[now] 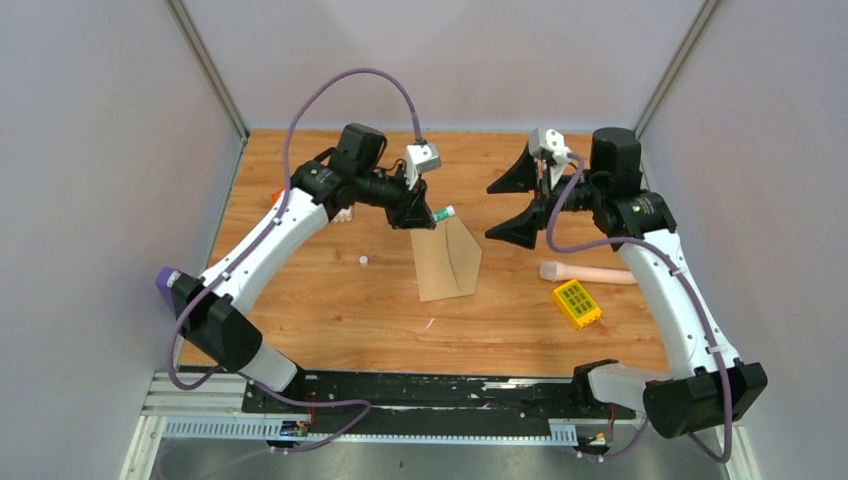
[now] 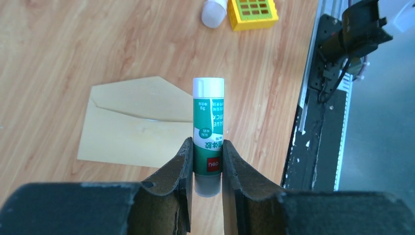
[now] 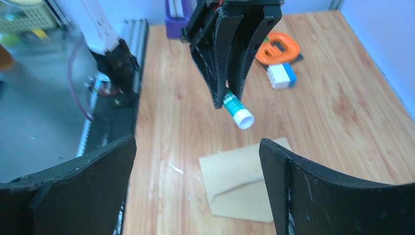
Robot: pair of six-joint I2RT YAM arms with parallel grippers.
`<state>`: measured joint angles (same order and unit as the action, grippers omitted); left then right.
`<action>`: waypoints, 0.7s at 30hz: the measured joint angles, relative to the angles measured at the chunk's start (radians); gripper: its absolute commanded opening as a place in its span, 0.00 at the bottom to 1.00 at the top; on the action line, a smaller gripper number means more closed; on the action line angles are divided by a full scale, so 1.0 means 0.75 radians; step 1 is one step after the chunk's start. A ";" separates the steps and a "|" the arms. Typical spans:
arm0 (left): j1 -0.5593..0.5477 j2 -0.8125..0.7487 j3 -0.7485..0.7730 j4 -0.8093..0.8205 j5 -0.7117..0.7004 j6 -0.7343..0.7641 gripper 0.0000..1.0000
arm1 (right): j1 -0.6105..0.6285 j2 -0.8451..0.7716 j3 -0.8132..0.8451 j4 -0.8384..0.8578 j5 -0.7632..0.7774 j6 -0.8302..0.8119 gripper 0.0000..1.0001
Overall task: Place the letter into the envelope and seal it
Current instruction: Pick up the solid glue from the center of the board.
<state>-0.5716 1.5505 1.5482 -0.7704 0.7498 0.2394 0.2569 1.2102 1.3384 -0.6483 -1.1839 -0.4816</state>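
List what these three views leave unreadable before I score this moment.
Letter: in no view; whether it sits inside the envelope cannot be told.
Envelope, left wrist view: near right part behind the glue stick and left tool.
Envelope, right wrist view: one corner behind a finger of the right tool.
White speck, top view: too small to name.

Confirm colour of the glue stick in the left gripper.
Glue stick: green and white label, white end; best in left wrist view.

The top view looks steeply down on the table [image 1: 330, 320] from behind the arm bases [image 1: 262, 368] (bottom edge of frame). Both wrist cameras hang nearer, tilted down from opposite sides. All three share the envelope [image 1: 447, 260].
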 measured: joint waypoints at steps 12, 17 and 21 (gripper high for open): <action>0.026 -0.094 -0.260 0.396 0.024 -0.413 0.00 | -0.035 0.140 -0.330 1.181 0.008 1.338 0.89; 0.049 -0.087 -0.320 0.492 -0.001 -0.554 0.00 | -0.031 0.251 -0.340 1.286 0.141 1.550 0.86; 0.053 -0.087 -0.332 0.566 -0.001 -0.613 0.00 | -0.002 0.273 -0.354 1.319 0.209 1.615 0.84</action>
<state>-0.5320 1.4853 1.2995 -0.3462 0.7490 -0.2207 0.2554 1.4147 1.0733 0.3408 -1.0275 0.7300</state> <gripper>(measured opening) 0.284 0.851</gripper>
